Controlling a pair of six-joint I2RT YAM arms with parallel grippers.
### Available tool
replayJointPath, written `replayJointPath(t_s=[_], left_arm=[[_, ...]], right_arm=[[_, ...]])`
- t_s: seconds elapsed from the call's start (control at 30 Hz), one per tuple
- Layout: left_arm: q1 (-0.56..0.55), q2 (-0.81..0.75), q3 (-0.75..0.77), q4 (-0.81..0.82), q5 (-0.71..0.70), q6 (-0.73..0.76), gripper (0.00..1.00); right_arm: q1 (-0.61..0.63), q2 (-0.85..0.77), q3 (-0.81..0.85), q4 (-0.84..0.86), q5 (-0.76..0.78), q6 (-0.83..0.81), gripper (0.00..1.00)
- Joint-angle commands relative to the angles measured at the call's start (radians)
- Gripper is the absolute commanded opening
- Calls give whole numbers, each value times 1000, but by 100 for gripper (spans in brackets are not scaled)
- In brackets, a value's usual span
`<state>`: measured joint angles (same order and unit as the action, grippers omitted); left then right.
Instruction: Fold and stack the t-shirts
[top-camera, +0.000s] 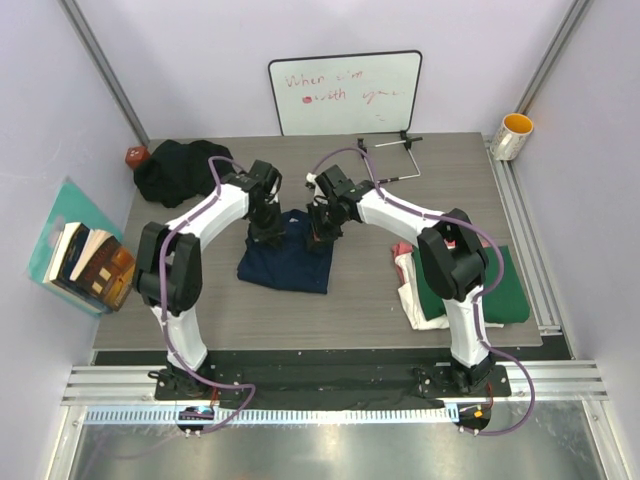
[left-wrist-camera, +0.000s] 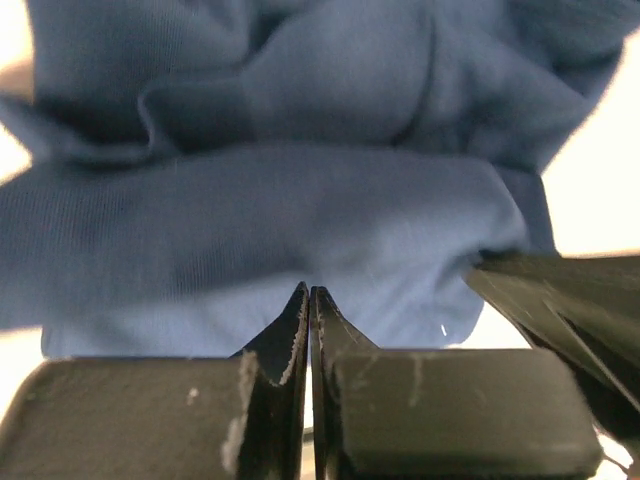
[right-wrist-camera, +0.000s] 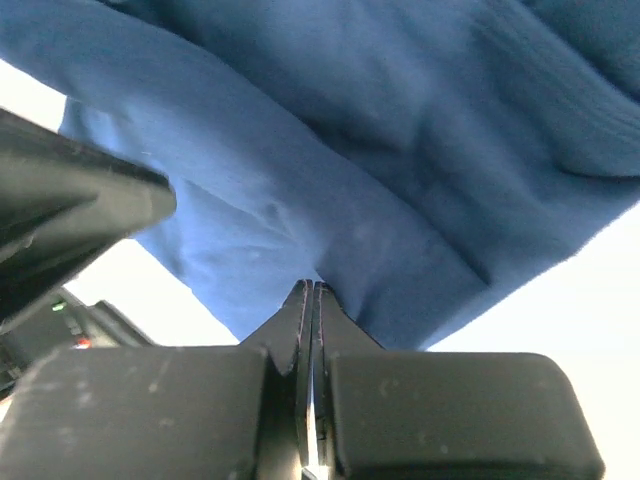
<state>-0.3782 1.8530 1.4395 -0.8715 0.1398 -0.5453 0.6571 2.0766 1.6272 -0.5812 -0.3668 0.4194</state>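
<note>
Navy t-shirt (top-camera: 285, 265) lies folded at table (top-camera: 350, 315) centre, left jaws pinching its edge at 11 o'clock, right jaws at 1 o'clock, tips pressed together on cloth seen only in wrist views; top view alone shows folded stack (top-camera: 505, 290) at 3 o'clock, black t-shirt (top-camera: 175, 170) at 10 o'clock.

Top cam: bright, even, diffuse light from above; sharp all over.
Shadows: soft and faint on table (top-camera: 340, 315).
Glare: dull sheen on steel plate (top-camera: 330, 450) at btm.
Distortion: slight wide-angle lean at edges.
L wrist: bg blown out to white; navy shirt (left-wrist-camera: 300, 210) washed to pale blue, soft, out of focus; L fingers (left-wrist-camera: 285, 335) dark, a bit sharper.
R wrist: same; bg blown white, navy shirt soft; R fingers (right-wrist-camera: 290, 325) near-silhouette.
</note>
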Motion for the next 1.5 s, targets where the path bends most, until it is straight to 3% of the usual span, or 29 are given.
replayJointPath(t_s=[0.0,0.23,0.4,0.93,1.27,1.47], left_arm=[[7,102,50,72,-34,13,0],[35,221,215,45,-85,12,0],[45,221,236,34,-108,19,0],[163,245,205,54,-123,68,0],[259,382,358,19,-86,93,0],[303,391,371,26,-78,87,0]], right_arm=[[-20,29,84,-77,91,-62,1],[-66,122,218,-106,178,-79,1],[-80,177,289,-123,201,-94,1],[-88,238,240,-92,180,-93,1],[-90,251,204,-69,170,-90,1],[-90,254,192,-65,181,-91,1]])
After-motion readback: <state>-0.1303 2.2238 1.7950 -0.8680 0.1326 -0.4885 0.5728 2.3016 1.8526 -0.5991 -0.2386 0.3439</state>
